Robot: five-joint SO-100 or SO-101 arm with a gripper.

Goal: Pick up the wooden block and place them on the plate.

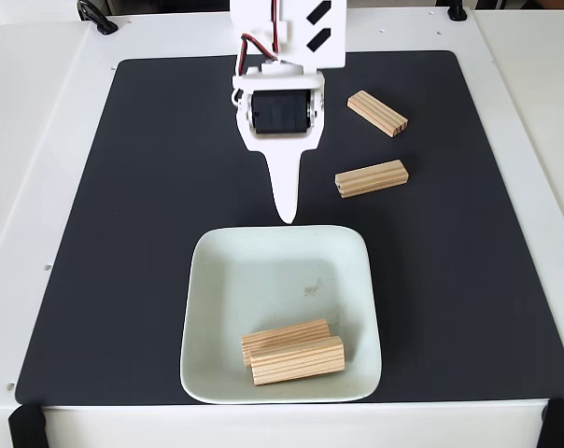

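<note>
Two down, two to go by the look of it. In the fixed view we've got a pair of wooden blocks lying side by side and touching in the near part of the plate (212, 271): the rear one (285, 336) and the front one (298, 360). The other two are still out on the black mat (151, 233), to the right of the arm: the nearer block (372, 178) lying almost crosswise, and the far block (377, 113) angled, the two apart from each other.

The claw (285, 217) hangs with its tip just over the plate's far rim, nothing in it. We only see one white finger from this angle, so we can't tell if it's apart or together.

Handling-wise we'd guess these are easy: light pine, stiff, not fragile, and the grooved faces should give decent grip rather than slide. We'd grab the nearer block across its narrow width, around mid-length so it doesn't tip. The angled one probably wants a wrist turn to line up first.
</note>
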